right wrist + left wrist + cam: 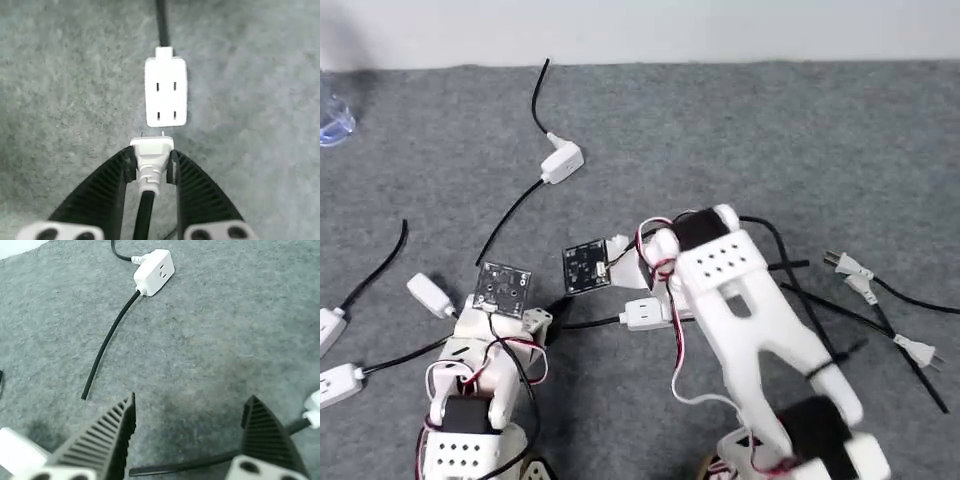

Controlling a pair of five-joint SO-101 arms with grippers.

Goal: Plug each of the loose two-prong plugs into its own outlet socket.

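right gripper (152,156): fingers closed partway on the plug (151,148), gripping its white body from both sides; its black cord ran back between the fingers.
plug: prongs pointed at the outlet (166,92), tips just short of its near end, in no slot.
outlet: white, flat on the carpet (260,75), four slots facing up in two pairs; its black cord left the far end, in line with the plug.
left gripper (191,400): fingers spread wide with nothing between them, above the carpet.
under left gripper: a black cord (200,462) lay across the carpet just below the fingertips; a white block (15,455) sat beside one finger, plug or socket I couldn't tell.
far outlet (154,271): white, on the carpet well ahead of the left gripper, black cord on each end; in the high view it was near the back wall (560,160).
loose plugs (847,265): lay on the carpet by the right arm, black cords crossing, unplugged, well apart from every outlet.
side outlets (340,380): two white ones on the carpet at the left edge of the high view, nothing plugged in.
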